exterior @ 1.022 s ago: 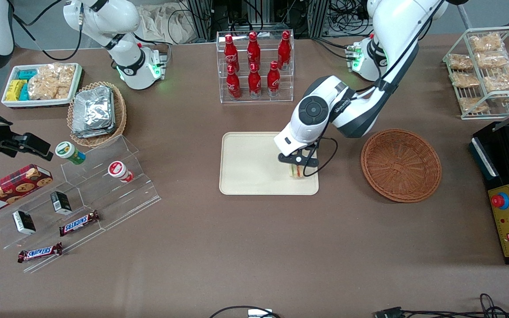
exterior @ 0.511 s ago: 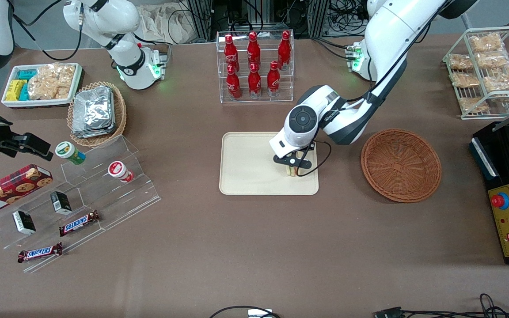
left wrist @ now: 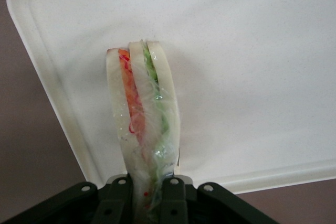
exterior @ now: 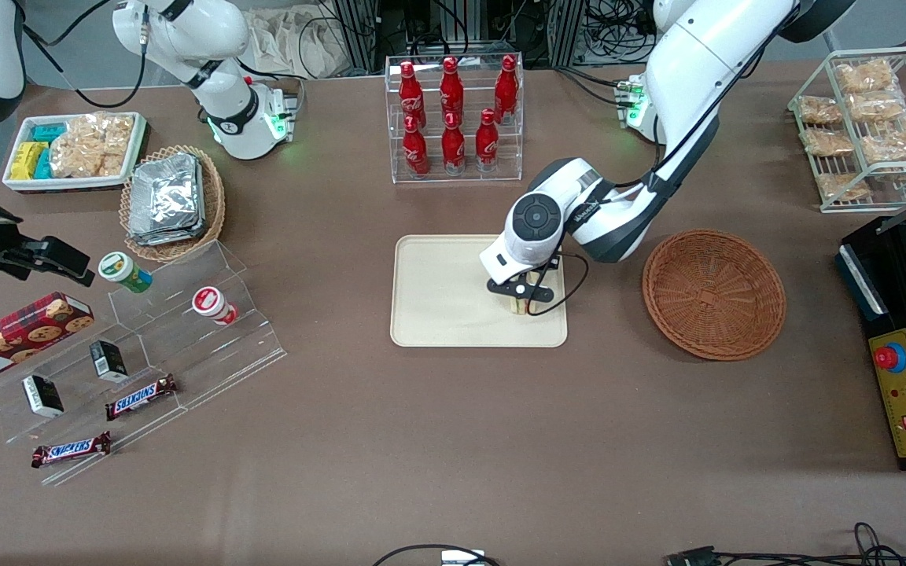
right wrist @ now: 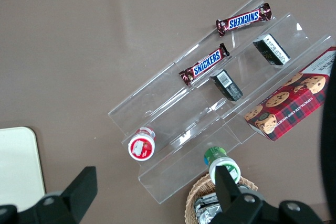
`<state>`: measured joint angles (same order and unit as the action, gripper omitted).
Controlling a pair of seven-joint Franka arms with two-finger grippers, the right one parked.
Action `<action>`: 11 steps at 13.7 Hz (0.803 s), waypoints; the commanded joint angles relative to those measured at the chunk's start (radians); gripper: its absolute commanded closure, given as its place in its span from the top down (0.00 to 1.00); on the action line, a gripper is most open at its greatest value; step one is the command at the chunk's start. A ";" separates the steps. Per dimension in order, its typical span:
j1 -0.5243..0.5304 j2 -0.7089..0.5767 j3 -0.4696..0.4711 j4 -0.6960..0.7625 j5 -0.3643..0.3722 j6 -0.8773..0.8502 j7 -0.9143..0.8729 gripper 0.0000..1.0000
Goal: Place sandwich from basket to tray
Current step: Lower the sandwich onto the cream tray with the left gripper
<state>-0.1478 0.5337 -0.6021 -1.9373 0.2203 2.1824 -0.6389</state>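
The sandwich [left wrist: 142, 119], a pale wedge with orange-red and green filling in clear wrap, stands on edge on the cream tray [left wrist: 252, 77]. My left gripper [left wrist: 146, 195] is shut on the sandwich, its fingers pressed against both bread faces. From the front, the gripper [exterior: 519, 297] sits low over the tray [exterior: 437, 299], near the tray's end that is closest to the basket, and only a sliver of the sandwich [exterior: 515, 306] shows under it. The round reddish-brown basket [exterior: 713, 293] lies beside the tray, toward the working arm's end of the table, with nothing in it.
A clear rack of red bottles [exterior: 453, 118] stands farther from the front camera than the tray. A tan oval basket of foil packets [exterior: 170, 200], a clear stepped display with snacks [exterior: 146, 346] and a white dish of packets [exterior: 71, 149] lie toward the parked arm's end. A wire rack [exterior: 866, 126] and black control box [exterior: 905, 385] lie toward the working arm's end.
My left gripper has carried the sandwich a little farther onto the tray, away from the basket and the front camera, and has come lower. Its hold on the sandwich is unchanged.
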 commanded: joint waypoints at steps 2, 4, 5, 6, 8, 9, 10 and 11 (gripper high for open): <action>-0.010 0.011 0.005 -0.006 0.053 0.022 -0.047 0.21; -0.010 0.023 0.005 -0.006 0.085 0.023 -0.067 0.52; -0.012 0.023 0.005 -0.006 0.088 0.023 -0.073 0.84; -0.012 0.023 0.005 -0.006 0.088 0.022 -0.086 0.99; -0.012 0.017 0.005 -0.006 0.088 0.011 -0.102 1.00; -0.010 0.012 0.004 -0.006 0.087 -0.001 -0.102 1.00; -0.007 0.008 0.004 -0.002 0.087 -0.018 -0.102 1.00; -0.003 -0.003 0.004 0.003 0.087 -0.036 -0.102 1.00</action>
<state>-0.1487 0.5554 -0.6016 -1.9400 0.2894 2.1797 -0.7156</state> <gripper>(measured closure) 0.159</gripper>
